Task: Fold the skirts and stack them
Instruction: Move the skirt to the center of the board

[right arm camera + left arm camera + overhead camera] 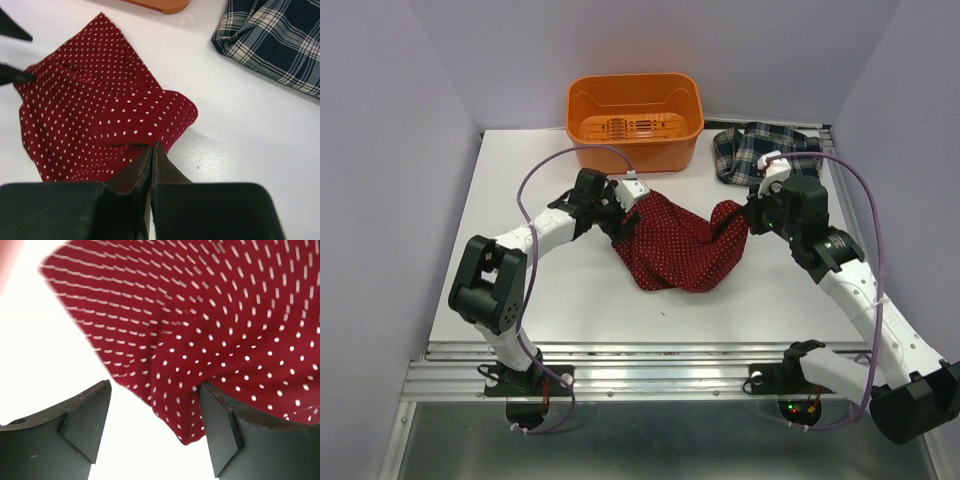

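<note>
The dark red skirt (680, 245) with tiny white dots lies bunched in the middle of the table, stretched between both grippers. My right gripper (752, 215) is shut on its right edge, pinching a fold (152, 145) and holding it well raised. At the skirt's left corner my left gripper (632, 205) is open. In the left wrist view that corner of the red skirt (225, 315) hangs between the spread jaws (155, 390), next to the right finger. The plaid skirt (755, 150) lies crumpled at the back right, also seen as plaid cloth (280, 35) in the right wrist view.
An orange plastic bin (635, 120) stands at the back centre, just behind the left gripper. Purple walls close in the table on the left, right and back. A metal rail runs along the near edge (650, 375).
</note>
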Controlling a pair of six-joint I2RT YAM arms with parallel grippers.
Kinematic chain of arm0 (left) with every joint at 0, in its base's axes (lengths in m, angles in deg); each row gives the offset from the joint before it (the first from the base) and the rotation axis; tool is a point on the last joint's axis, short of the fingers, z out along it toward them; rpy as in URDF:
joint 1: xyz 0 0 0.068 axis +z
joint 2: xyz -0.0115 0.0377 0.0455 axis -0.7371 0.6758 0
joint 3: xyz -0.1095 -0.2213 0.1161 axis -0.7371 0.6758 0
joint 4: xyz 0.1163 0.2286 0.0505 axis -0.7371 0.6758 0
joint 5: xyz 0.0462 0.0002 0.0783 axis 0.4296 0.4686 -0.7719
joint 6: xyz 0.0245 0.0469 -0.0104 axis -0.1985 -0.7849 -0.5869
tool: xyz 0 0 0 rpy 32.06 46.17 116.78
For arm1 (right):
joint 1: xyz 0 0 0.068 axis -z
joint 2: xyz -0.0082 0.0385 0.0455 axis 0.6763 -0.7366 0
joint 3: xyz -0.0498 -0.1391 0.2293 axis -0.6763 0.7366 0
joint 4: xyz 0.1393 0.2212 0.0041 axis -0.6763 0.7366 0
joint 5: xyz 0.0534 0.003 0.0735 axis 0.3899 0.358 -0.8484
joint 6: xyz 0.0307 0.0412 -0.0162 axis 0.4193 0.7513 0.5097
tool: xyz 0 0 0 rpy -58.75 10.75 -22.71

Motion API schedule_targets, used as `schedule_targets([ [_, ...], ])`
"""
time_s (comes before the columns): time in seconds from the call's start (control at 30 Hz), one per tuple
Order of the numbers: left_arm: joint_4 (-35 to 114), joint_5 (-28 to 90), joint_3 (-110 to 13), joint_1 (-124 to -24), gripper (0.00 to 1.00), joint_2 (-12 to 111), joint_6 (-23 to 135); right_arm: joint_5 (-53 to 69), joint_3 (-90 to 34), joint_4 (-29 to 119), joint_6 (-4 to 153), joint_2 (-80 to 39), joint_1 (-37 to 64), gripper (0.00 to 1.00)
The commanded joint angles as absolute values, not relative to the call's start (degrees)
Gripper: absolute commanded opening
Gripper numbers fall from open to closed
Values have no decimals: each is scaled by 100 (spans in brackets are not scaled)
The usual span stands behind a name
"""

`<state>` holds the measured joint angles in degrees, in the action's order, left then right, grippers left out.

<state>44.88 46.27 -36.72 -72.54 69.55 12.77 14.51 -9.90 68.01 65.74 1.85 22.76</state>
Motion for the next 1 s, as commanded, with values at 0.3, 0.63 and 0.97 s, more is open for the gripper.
schedule_targets([
  [0.3,4475,4333,-5407,-7183,72,8597,2241,1091,-1387,7080,6712,265,2313,1],
  [0.63,5232,4263,-4935,-7165,1,8195,2110,406,-1624,7544,6739,765,2313,1],
  [0.97,5521,4992,-3228,-7060,0,4020,2197,685,-2151,8249,7205,1812,2313,1],
])
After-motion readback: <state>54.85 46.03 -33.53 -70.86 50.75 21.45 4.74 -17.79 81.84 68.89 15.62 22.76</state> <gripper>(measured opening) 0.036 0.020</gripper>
